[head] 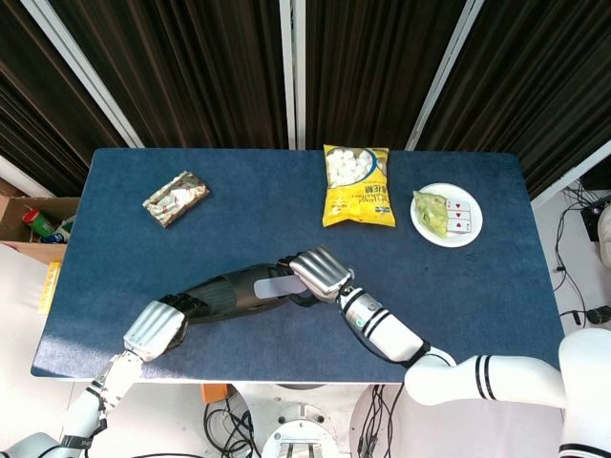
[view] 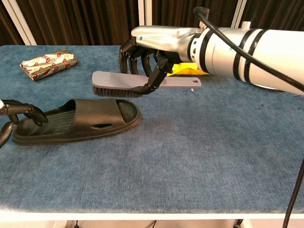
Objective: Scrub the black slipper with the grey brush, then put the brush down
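On the blue table there is one black slipper, near the front edge, and one grey brush above it. Two robot hands are out: the left hand and the right hand. Toward the back edge lies one yellow snack bag. One foil-wrapped packet lies toward the back left corner. One white plate sits near the back right corner.

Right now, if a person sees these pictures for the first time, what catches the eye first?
The right hand holds the grey brush in the air just above the black slipper, bristles down. The left hand holds its fingers just over the slipper's heel end. A yellow snack bag lies at the table's far side.
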